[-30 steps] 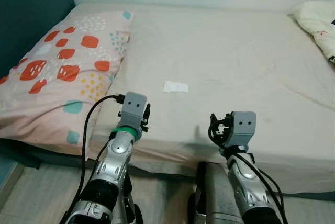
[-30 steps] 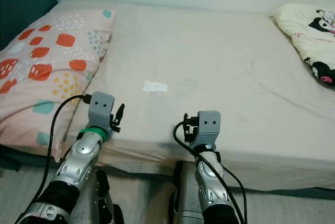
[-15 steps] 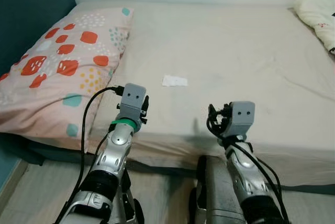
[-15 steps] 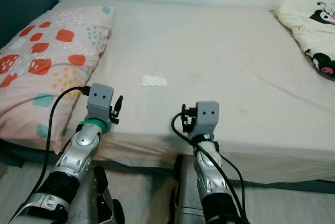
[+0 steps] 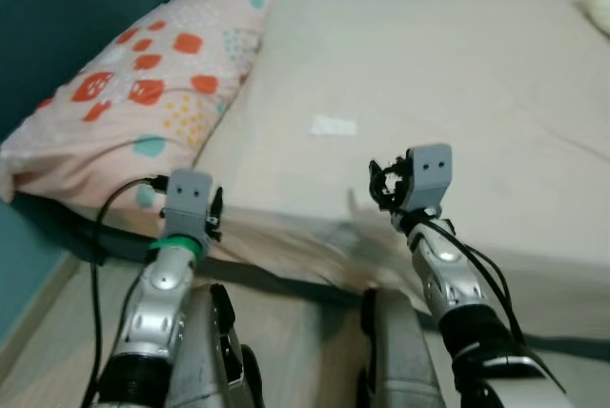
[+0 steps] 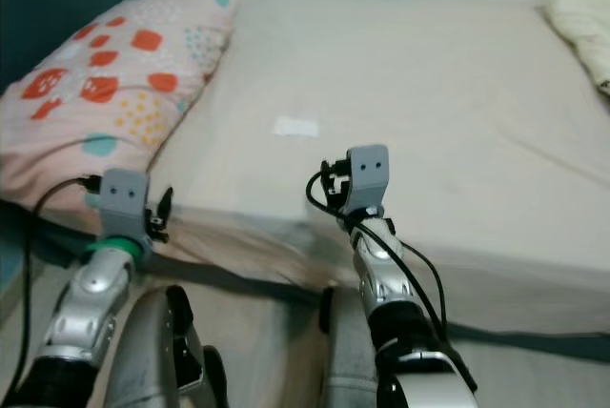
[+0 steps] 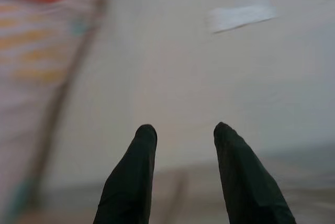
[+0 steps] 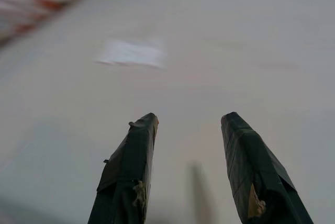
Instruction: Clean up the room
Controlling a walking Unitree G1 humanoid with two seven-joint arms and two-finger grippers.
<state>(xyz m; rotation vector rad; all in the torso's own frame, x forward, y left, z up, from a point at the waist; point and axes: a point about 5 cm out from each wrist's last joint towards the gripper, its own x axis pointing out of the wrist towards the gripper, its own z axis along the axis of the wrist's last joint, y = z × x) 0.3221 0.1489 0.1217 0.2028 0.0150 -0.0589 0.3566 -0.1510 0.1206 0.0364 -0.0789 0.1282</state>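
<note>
- Both jaws stand parted and empty: my left gripper [image 7: 180, 145] low at the bed's [image 5: 496, 74] edge; my right gripper [image 8: 188, 150] raised over the sheet
- White scrap [image 5: 334, 125] lies flat mid-bed, near the spotted pillow [image 5: 143, 93], well ahead of both
- Risk, I judge: views are blurred, so a reach now could miss or pinch sheet instead; thin paper may slide away

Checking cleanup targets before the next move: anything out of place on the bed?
One thing: a small white scrap lies alone on the bare sheet, right of the spotted pillow. It looks like litter, though blur hides what it is. Both tools, left and right, are open, short of it.
</note>
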